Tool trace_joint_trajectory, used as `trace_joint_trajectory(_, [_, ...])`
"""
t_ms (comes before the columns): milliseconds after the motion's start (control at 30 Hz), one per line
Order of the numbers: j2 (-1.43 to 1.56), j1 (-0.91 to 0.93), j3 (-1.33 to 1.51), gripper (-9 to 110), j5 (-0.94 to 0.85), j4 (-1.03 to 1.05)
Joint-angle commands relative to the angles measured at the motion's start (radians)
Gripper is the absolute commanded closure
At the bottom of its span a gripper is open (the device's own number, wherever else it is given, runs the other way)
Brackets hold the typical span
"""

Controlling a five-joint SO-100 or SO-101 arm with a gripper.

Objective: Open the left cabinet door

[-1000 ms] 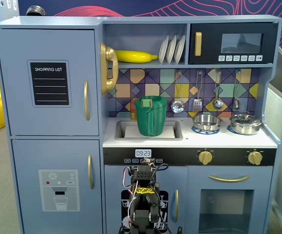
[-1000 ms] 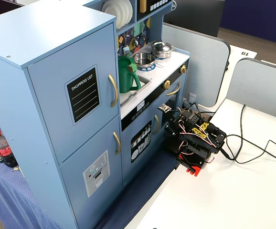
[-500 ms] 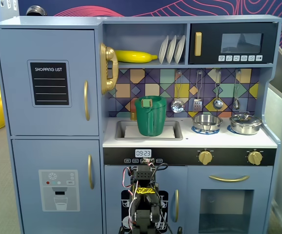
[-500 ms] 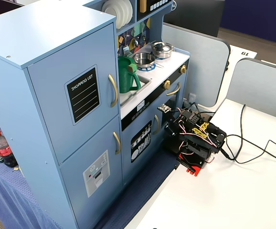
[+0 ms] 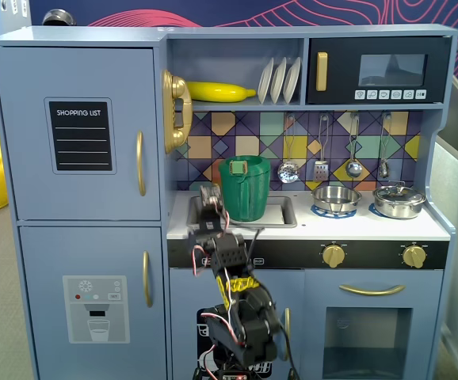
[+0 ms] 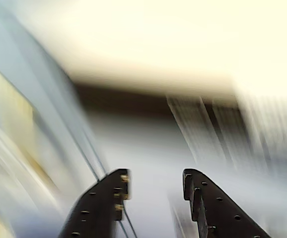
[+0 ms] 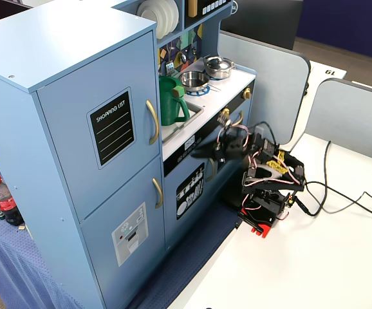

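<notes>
The left cabinet door is blue-grey with a black "SHOPPING LIST" chalkboard and a curved gold handle on its right edge. It is shut in both fixed views; the door and its handle also show from the side. My gripper is raised in front of the sink counter, to the right of and below that handle, apart from it. In the wrist view the gripper stands open and empty, and the background is motion-blurred.
Below is the shut dispenser door. A green pitcher stands in the sink behind the gripper, and a gold toy phone hangs above it. Pots sit on the stove. Cables trail over the white table.
</notes>
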Motion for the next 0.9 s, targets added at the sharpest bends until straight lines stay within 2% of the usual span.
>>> trace_joint_trajectory(0, [-0.127, -0.084, -0.239, 88, -0.025, -0.149])
trace_joint_trajectory(333, [-0.325, -0.21, -0.385, 84, -0.083, -0.469])
trace_joint_trajectory(433, [-0.354, -0.236, -0.394, 85, -0.12, -0.502])
trace_joint_trajectory(867, [-0.502, -0.221, -0.428, 85, -0.077, -0.643])
